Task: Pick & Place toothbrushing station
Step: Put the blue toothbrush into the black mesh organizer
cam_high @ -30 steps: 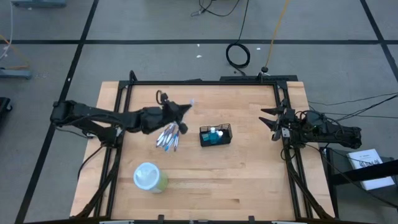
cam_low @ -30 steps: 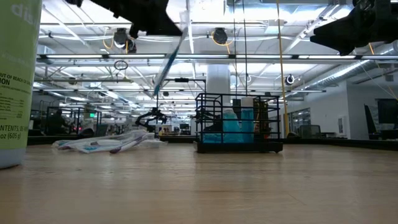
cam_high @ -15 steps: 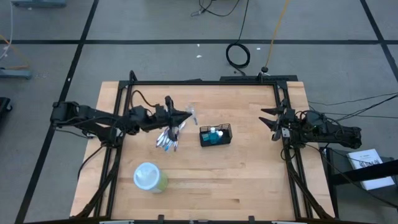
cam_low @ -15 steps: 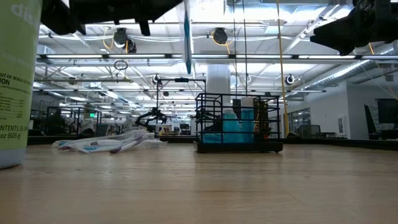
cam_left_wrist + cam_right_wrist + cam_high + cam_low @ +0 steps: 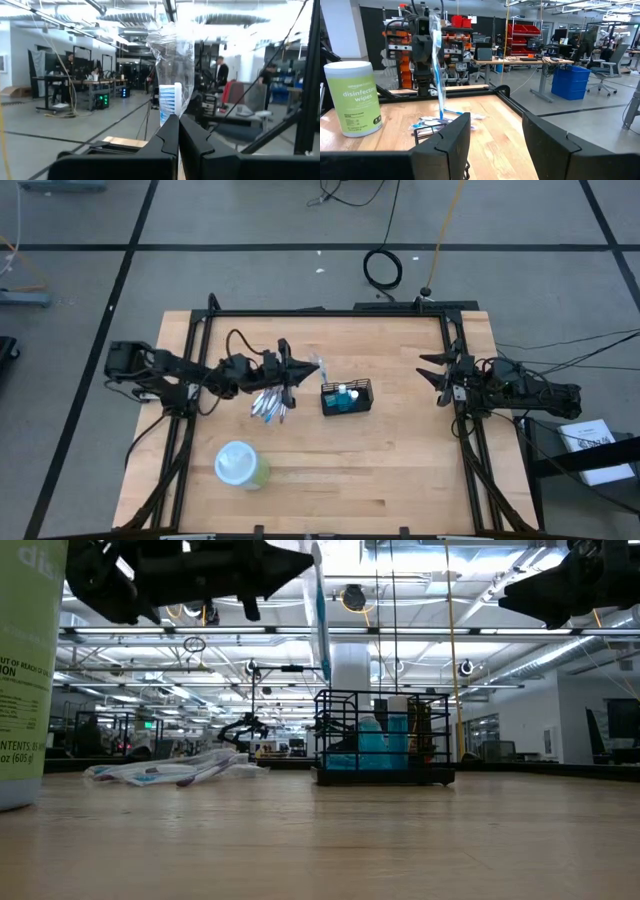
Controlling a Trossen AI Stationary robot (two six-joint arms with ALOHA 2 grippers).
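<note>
The left gripper is shut tight on a toothbrush in a clear wrapper, and the brush now hangs straight up and down. A moment ago it was tilted and farther back over the pile of wrapped toothbrushes; now the arm has swung over, so the brush sits high in the air, just beside the near end of the small black wire basket. The basket stands in the middle of the wooden table, and something blue is already inside it. I think the brush is nearly lined up to go down into the basket, but it needs to move a bit more over it first. The right gripper waits at the table's right edge with its fingers apart, holding nothing. A green tub of wipes stands well away from the basket.
</note>
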